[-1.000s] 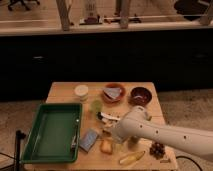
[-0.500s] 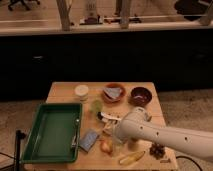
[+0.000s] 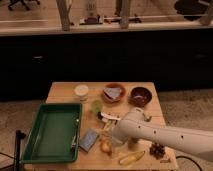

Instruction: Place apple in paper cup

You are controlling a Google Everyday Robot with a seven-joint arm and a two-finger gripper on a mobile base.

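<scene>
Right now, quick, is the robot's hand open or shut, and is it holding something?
Gripper: cannot be told, open or shut. It is low over the table, close behind the apple.

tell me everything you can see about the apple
The apple is small, round, orange-yellow and smooth-looking, sitting on the wooden table near the front edge. A blue item lies just left, a yellow fruit to the right. The end effector hangs close behind it; contact is unclear.
</scene>
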